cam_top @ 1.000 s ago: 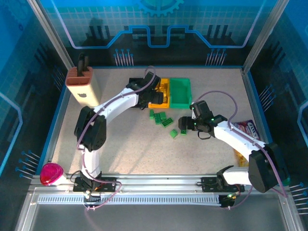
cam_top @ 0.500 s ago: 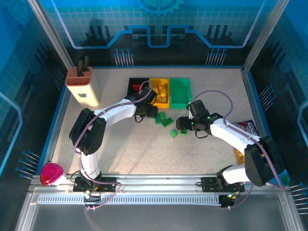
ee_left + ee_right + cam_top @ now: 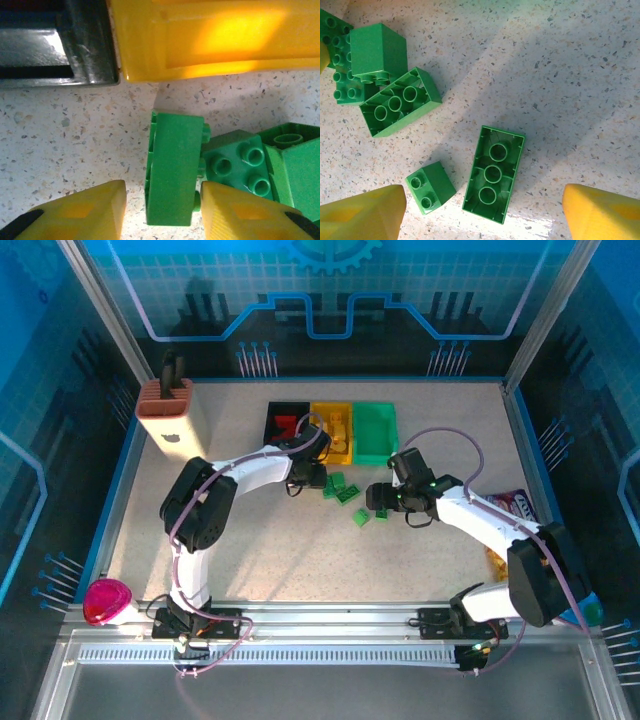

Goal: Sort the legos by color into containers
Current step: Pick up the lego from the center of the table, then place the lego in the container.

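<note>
1. The left arm [image 3: 250,465] hung over the yellow bin [image 3: 333,448] a second ago. It has since come down, and the left fingers [image 3: 85,212] now sit at the surface [image 3: 250,540] just in front of that bin's near wall.
2. With the arm out of the way, the black bin [image 3: 272,422] touching the yellow bin's left side shows again, with red bricks [image 3: 287,426] inside it.
3. The left fingers stand partly open on either side of a green brick [image 3: 172,167]. The brick lies on its side on the surface just in front of the yellow bin. One finger is at the brick's studs and a gap shows at the other, so the brick is not clamped.
4. More green bricks [image 3: 340,487] lie against that brick, in front of the yellow bin's right half.
5. The right fingers [image 3: 360,215] are spread wide and hold nothing. Between them, on the surface in front and to the right of the yellow bin, lie a long brick [image 3: 493,172] and a small brick [image 3: 430,187], both green.
6. The right fingers have edged slightly nearer the yellow bin than a second ago, with hardly any shift in the last half second.
7. The green bin [image 3: 375,455] sits against the yellow bin's right side, as before.
</note>
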